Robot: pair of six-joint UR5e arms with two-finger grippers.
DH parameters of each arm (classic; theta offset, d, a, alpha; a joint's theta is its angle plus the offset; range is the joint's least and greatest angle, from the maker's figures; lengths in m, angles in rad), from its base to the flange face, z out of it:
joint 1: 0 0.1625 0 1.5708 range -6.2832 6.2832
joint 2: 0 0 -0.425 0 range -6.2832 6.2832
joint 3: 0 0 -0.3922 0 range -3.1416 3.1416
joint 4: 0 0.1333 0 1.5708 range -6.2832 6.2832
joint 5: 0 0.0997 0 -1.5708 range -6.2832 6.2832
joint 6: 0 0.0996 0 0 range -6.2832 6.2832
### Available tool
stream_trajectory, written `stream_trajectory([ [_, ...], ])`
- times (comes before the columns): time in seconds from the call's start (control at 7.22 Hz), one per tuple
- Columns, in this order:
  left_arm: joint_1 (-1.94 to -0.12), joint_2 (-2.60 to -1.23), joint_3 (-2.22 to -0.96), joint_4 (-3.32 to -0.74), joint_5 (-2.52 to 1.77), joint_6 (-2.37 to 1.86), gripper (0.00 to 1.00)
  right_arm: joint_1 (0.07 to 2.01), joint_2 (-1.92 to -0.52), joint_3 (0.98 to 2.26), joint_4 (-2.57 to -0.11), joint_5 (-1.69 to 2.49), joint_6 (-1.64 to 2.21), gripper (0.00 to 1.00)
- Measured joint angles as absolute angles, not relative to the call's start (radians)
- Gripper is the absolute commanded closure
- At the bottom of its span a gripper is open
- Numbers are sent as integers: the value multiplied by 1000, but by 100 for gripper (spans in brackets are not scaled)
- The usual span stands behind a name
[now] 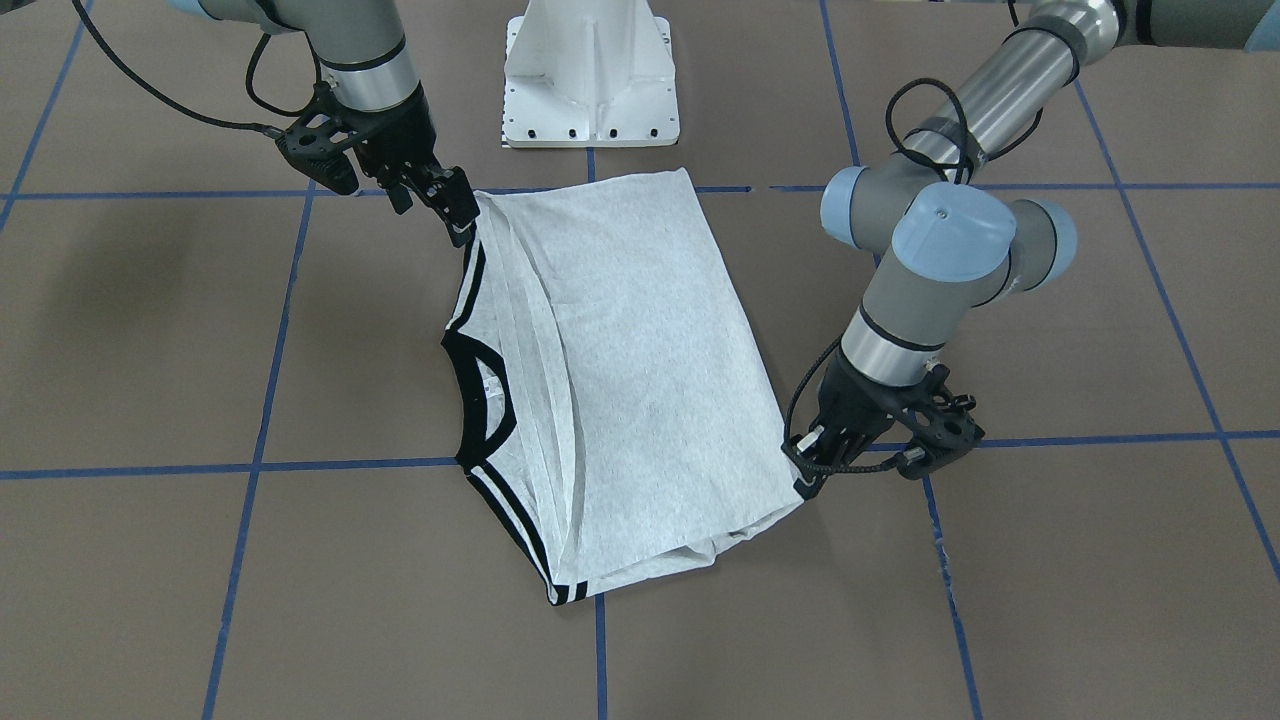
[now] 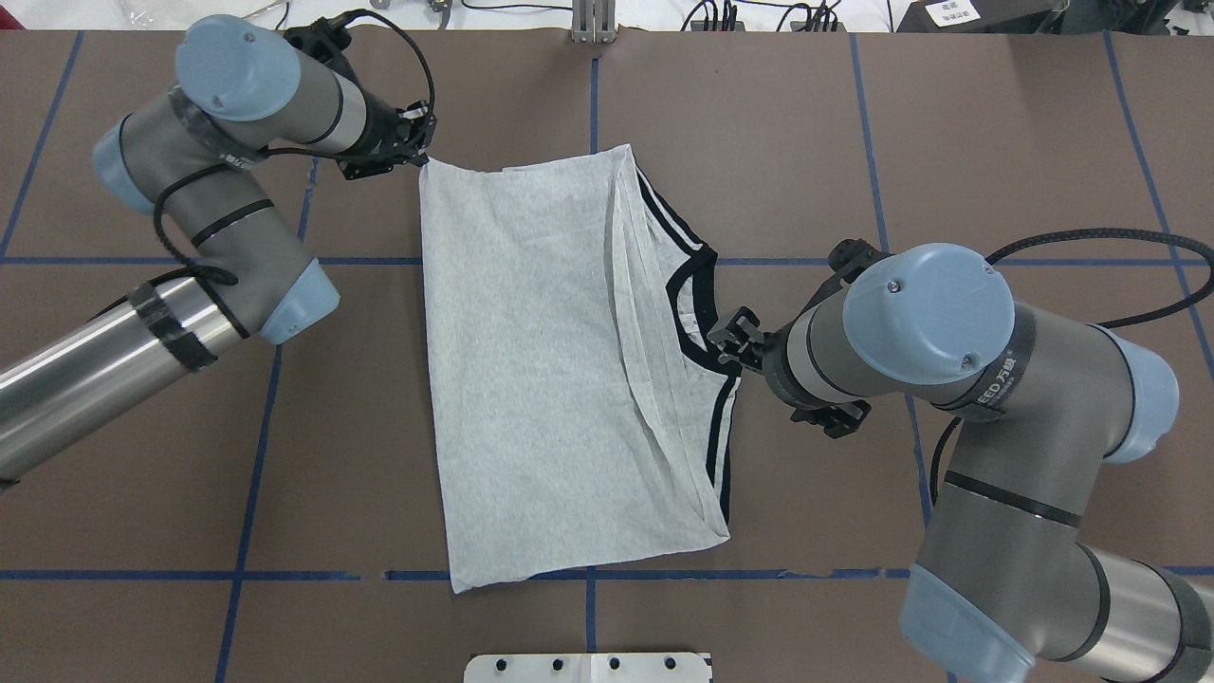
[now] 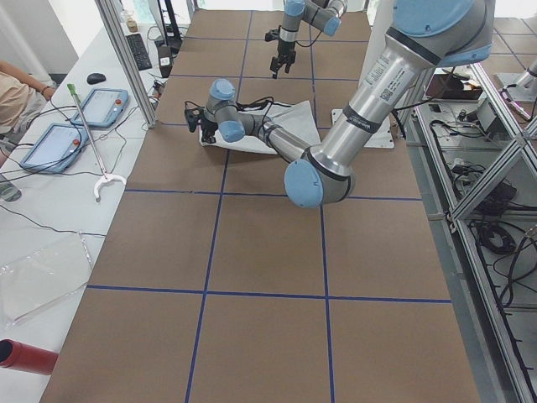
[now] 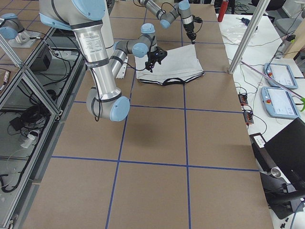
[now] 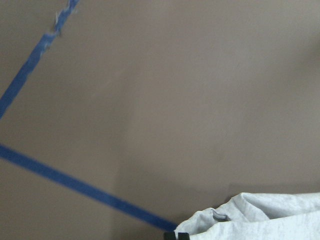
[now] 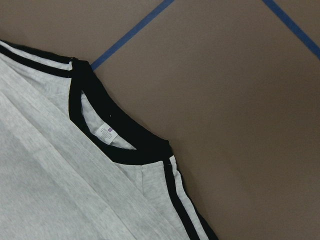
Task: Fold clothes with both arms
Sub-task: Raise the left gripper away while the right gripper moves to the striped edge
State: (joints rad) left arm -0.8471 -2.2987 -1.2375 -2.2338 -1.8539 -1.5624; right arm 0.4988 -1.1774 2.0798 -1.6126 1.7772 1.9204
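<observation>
The light grey T-shirt (image 1: 640, 350) lies folded on the brown table, plain side up and its print hidden. Its black collar (image 2: 697, 313) and striped cuffs lie along the robot's right edge. My left gripper (image 2: 422, 156) is raised at the far left corner of the shirt and looks shut on it. The left wrist view shows the bunched corner (image 5: 260, 215) by a fingertip. My right gripper (image 2: 728, 341) hovers above the collar side, open and empty. The right wrist view looks down on the collar (image 6: 120, 140).
The white pedestal base (image 1: 590, 80) stands at the robot's edge of the table, close to the shirt's near edge. Blue tape lines (image 2: 285, 258) cross the brown table. Tablets (image 3: 101, 105) lie on a side bench beyond the far edge.
</observation>
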Motion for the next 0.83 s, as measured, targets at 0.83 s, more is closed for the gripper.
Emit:
stream_trajectory([
  [0.83,-911,-2403,-1016,-2390,-1844,-1467,62,460,-1132,1984,-1499,1703,1913,0],
])
